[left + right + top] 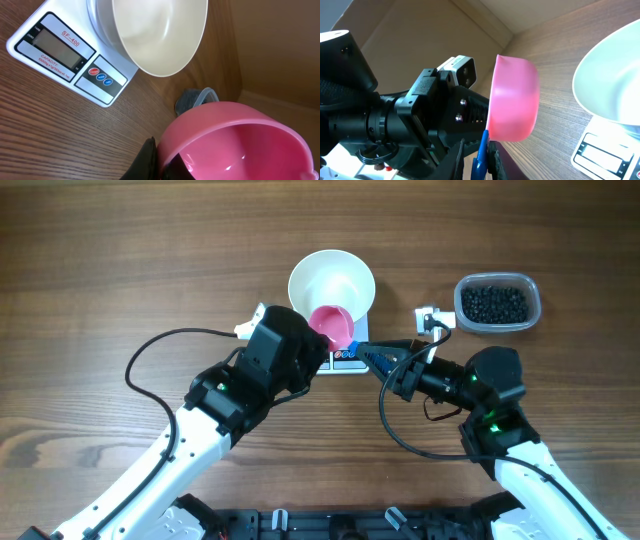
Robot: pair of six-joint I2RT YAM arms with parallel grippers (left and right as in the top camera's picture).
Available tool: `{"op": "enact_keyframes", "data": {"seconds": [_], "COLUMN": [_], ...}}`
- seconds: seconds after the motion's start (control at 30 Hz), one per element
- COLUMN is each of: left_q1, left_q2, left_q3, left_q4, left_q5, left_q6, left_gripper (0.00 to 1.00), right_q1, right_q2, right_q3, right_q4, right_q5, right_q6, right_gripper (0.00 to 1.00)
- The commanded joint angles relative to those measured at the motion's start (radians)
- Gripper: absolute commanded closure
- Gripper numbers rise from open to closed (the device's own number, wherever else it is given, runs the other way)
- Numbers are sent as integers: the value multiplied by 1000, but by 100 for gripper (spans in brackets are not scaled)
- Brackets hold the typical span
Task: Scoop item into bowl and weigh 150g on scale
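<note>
Near the middle of the overhead frame, your left gripper (312, 338) was clamped tight on the pink scoop (335, 328). The scoop's cup hung over the near rim of the white bowl (330, 275). Just right of it, your right gripper (385, 365) had its jaws close together with a blue strip (481, 157) between them; whether they gripped it could not be told. Beyond, at centre, the bowl sat on the scale (345, 358). The black beans (497, 302) lay in a clear tub (537, 305) at upper right.
</note>
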Motion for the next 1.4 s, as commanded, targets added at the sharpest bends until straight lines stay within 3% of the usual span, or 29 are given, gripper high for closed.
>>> {"op": "enact_keyframes", "data": {"seconds": [0.0,0.3,1.37], "left_q1": [-5,-5,-5], "left_q2": [4,4,4], "left_q3": [7,7,7], "left_q4": [3,3,3], "left_q5": [-3,-3,-4], "left_q6": [-2,-2,2], "left_gripper": [96,96,96], "right_q1": [5,5,5], "right_q2": [3,3,3], "right_q3": [19,19,19], "right_q4": [6,6,7], "right_q5": [-47,-82,-184], "right_q6": [4,31,63], "right_gripper": [83,90,96]}}
